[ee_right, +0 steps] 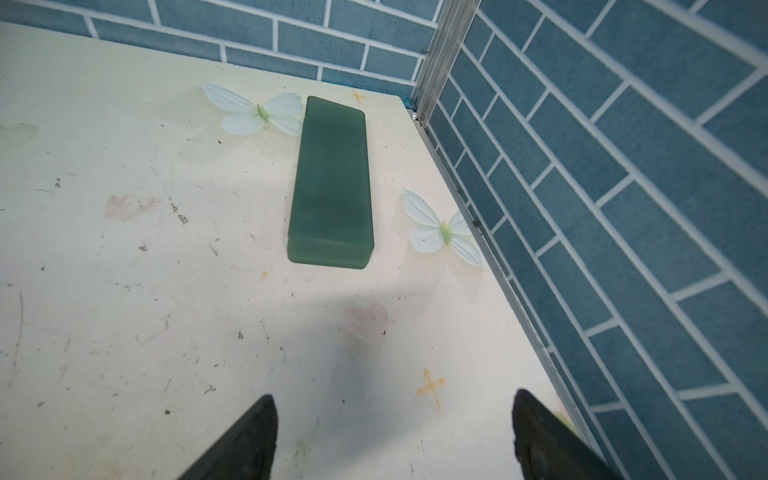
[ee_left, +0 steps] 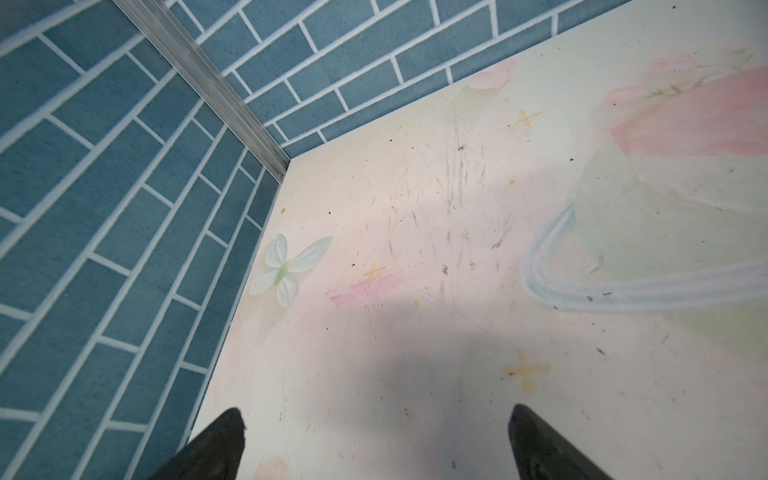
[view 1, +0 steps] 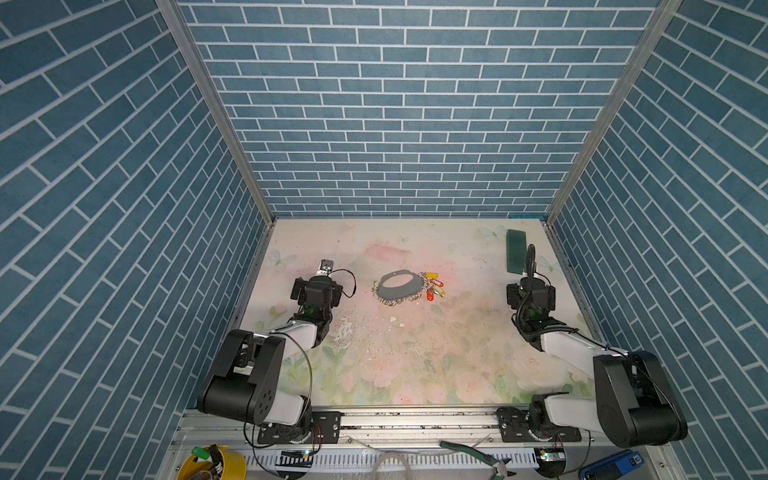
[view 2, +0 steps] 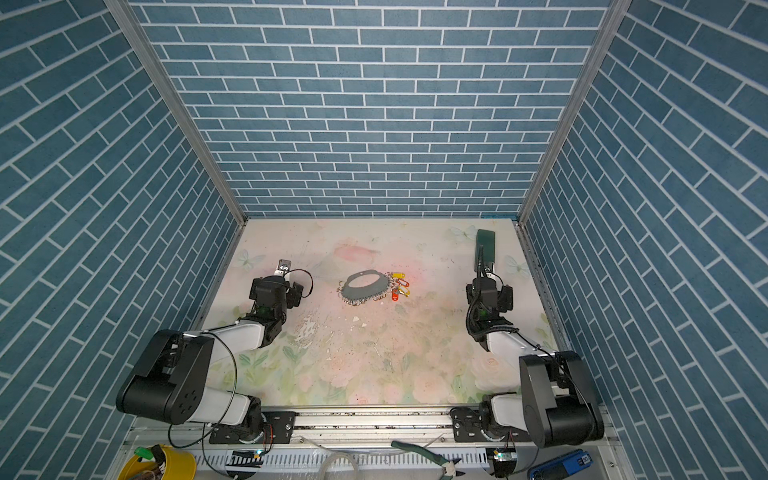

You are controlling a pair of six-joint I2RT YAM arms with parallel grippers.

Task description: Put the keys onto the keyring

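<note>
Keys (view 1: 434, 285), tiny red, orange and yellow tags with silver ends, lie bunched against the right end of the keyring (view 1: 398, 287). This is a flat grey oval band fringed with small silver rings, its long axis running left to right in the middle of the table (view 1: 415, 365); whether any tag is already hooked on is too small to tell. The left gripper (ee_left: 376, 419) and right gripper (ee_right: 395, 403) both have their jaws apart and empty, well to either side, so the keys lie to the left of the right gripper, probably the nearer arm
</note>
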